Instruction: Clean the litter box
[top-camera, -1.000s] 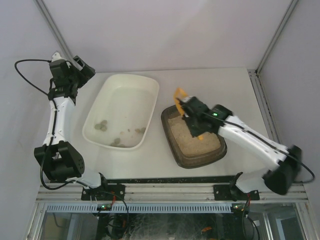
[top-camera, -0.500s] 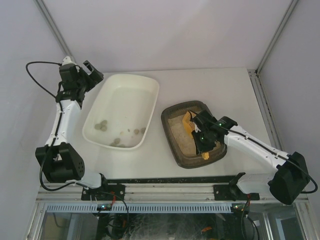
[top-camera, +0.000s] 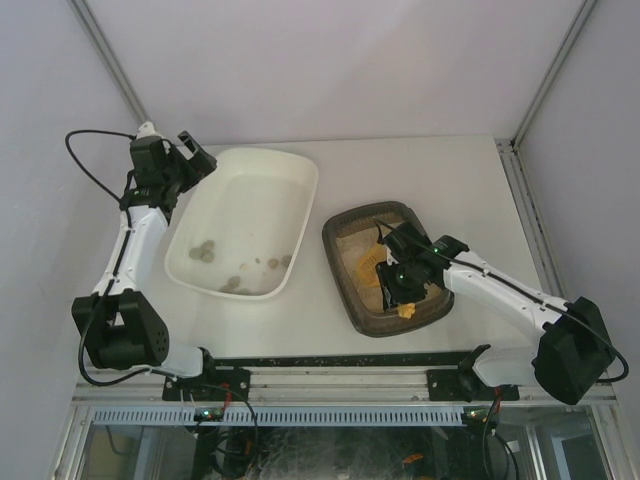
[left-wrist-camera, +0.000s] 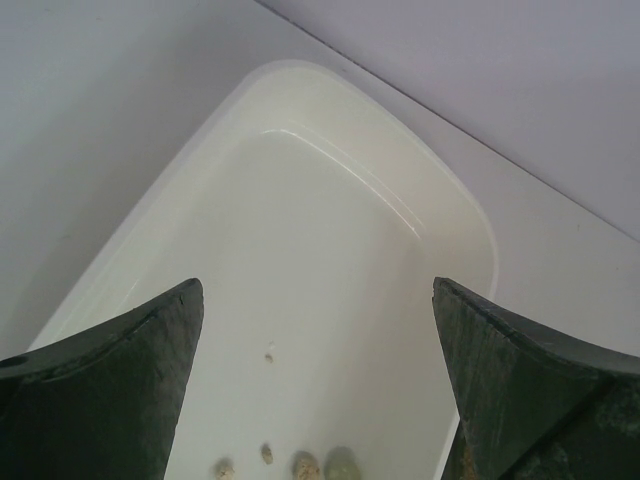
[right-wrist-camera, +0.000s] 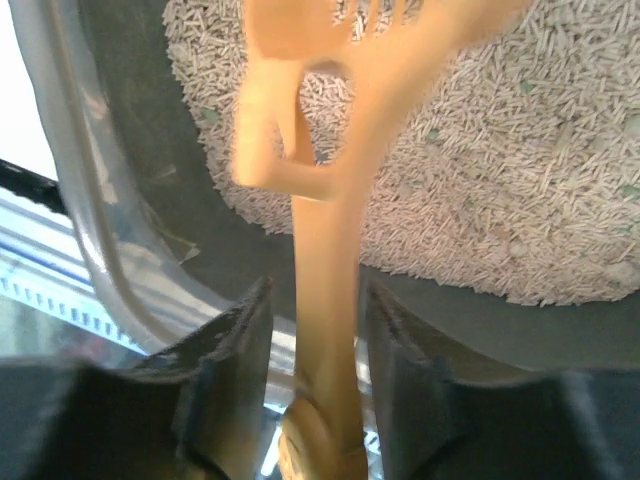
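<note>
Litter box (top-camera: 336, 258) sits on the table's (top-camera: 455, 180) right half, near its front edge. Right gripper (top-camera: 396, 284) straddles the orange scoop's (right-wrist-camera: 325, 250) handle over the litter, though whether it grips cannot be told. Left gripper (top-camera: 198, 155) gapes wide and empty over the white tub (top-camera: 303, 195).

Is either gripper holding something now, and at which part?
The left gripper is open, empty. The right gripper has the handle of the orange scoop between its fingers, but slim gaps show, so a hold cannot be told.
</note>
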